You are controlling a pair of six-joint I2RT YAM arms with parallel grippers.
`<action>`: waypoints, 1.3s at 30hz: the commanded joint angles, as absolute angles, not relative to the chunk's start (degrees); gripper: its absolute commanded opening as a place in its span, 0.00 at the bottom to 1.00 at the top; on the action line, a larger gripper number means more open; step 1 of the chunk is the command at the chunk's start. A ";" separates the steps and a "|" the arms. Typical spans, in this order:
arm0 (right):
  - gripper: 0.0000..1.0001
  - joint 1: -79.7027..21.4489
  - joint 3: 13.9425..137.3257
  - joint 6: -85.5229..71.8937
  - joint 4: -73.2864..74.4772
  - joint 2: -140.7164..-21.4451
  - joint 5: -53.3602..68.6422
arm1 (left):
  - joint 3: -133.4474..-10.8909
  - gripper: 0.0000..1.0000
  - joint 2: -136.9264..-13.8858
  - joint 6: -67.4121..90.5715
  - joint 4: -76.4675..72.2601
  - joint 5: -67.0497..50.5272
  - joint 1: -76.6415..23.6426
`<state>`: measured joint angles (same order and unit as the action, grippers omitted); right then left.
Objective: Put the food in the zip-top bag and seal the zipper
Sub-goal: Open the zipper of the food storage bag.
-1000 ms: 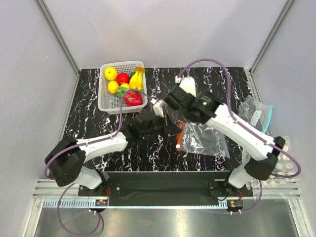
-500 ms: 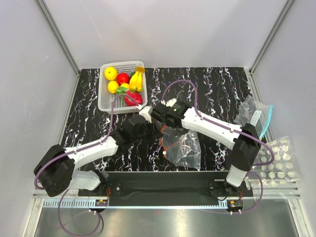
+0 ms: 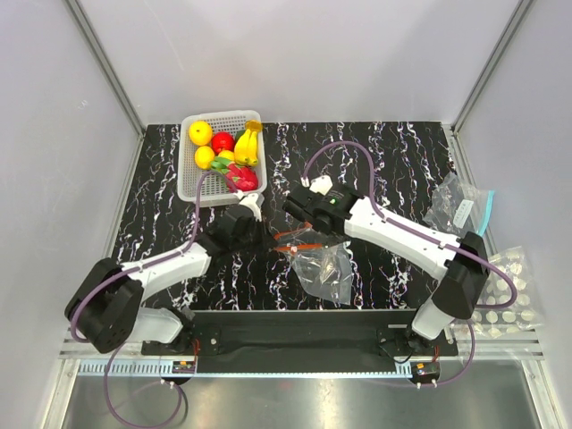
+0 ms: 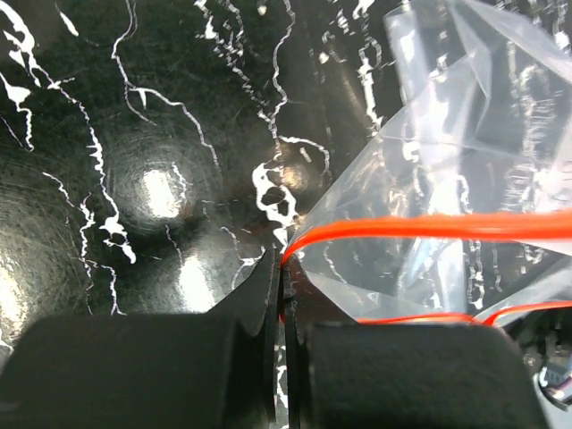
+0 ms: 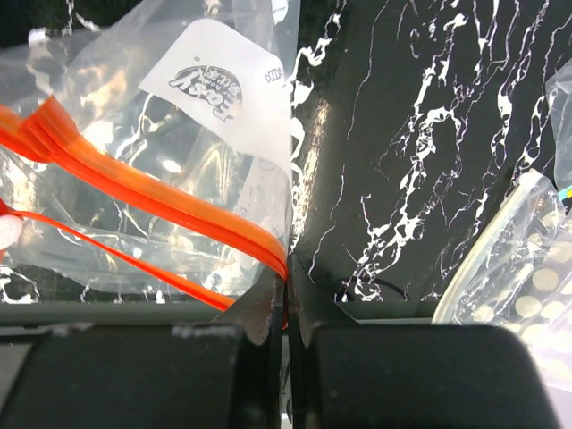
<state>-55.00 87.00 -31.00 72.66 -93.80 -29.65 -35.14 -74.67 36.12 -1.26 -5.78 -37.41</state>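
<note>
The clear zip-top bag (image 3: 323, 266) hangs from my grippers over the black marble table in front of the arms, empty. Its red-orange zipper (image 3: 297, 241) is spread between both grippers. My left gripper (image 3: 266, 235) is shut on one zipper strip (image 4: 429, 225), with the bag (image 4: 465, 134) to its right. My right gripper (image 3: 291, 222) is shut on the other strip (image 5: 152, 201); the white slider (image 5: 7, 232) shows at the left edge. The food sits in the white basket (image 3: 189, 186): banana bunch (image 3: 248, 143), dragon fruit (image 3: 239, 176), yellow fruits (image 3: 200, 132).
A red fruit (image 3: 222, 141) also lies in the basket. A second clear bag with a teal edge (image 3: 465, 210) and a bubbled sheet (image 3: 505, 290) lie at the right edge. The bubbled sheet also shows in the right wrist view (image 5: 527, 268).
The bag was dragged left from the right-centre of the table. Both grippers have drawn slightly apart, and the zipper strips now stretch between them.
</note>
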 commanded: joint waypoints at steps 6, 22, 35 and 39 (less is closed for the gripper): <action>0.00 -54.40 95.00 -32.70 78.49 -86.14 -34.46 | -34.72 0.00 -78.05 34.10 -5.09 -6.06 -36.91; 0.00 -54.49 90.35 -28.39 67.06 -94.83 -25.84 | -39.47 0.24 -73.93 33.66 -5.01 -6.07 -42.36; 0.00 -54.32 89.38 -27.33 63.63 -93.43 -23.11 | -33.40 0.33 -58.45 36.29 -8.35 -6.15 -43.24; 0.00 -54.32 89.56 -27.60 63.11 -94.13 -23.03 | -33.40 0.22 -55.82 38.49 -8.96 -7.03 -44.21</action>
<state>-54.74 88.77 -28.18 64.47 -95.33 -23.27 -33.61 -58.13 36.58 -4.89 -6.09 -43.33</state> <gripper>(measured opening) 0.012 0.233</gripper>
